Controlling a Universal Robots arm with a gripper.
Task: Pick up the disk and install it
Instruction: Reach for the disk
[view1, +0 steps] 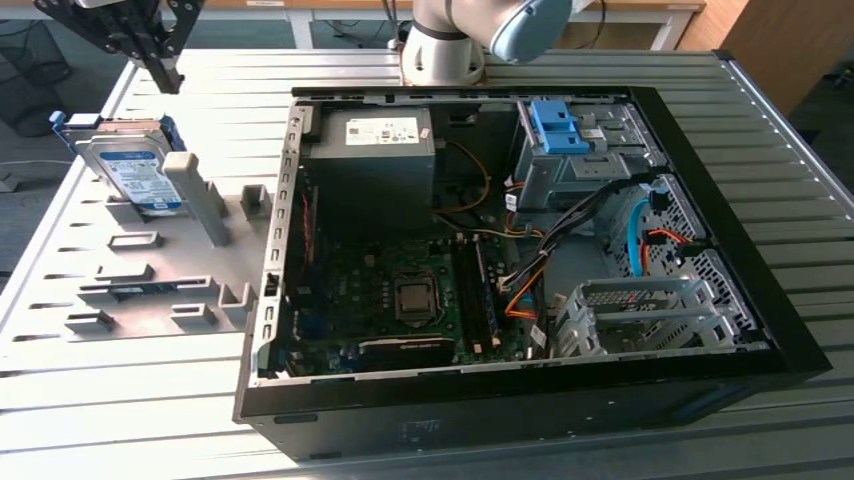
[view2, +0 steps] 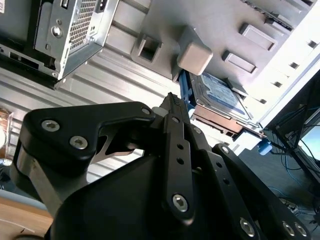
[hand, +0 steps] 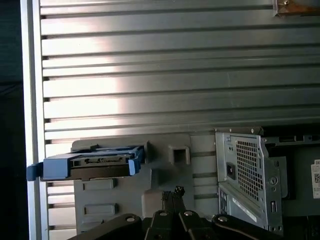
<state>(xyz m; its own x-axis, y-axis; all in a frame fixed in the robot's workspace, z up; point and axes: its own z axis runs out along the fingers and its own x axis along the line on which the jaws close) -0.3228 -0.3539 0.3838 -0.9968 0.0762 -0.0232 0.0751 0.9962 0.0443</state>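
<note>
One disk (view1: 134, 168) stands on edge in the grey rack (view1: 180, 285) on the desk (view1: 134, 420), on the exterior view's left of the open computer case (view1: 534, 420). Claw (view1: 167, 80) hangs higher up near the disk, not touching it, fingers pressed together (nothing held).

Bright, uneven light covers the ribbed desk (view1: 160, 400) in the exterior view, though the open computer case (view1: 534, 410) is dim inside. In the first wrist view the desk's ribs carry broad white glare bands (the brightest nearly blown out). In the second wrist view the grey fixture plate (view2: 210, 20) washes out white toward one corner, and the end effector (view2: 172, 101) is dark.
</note>
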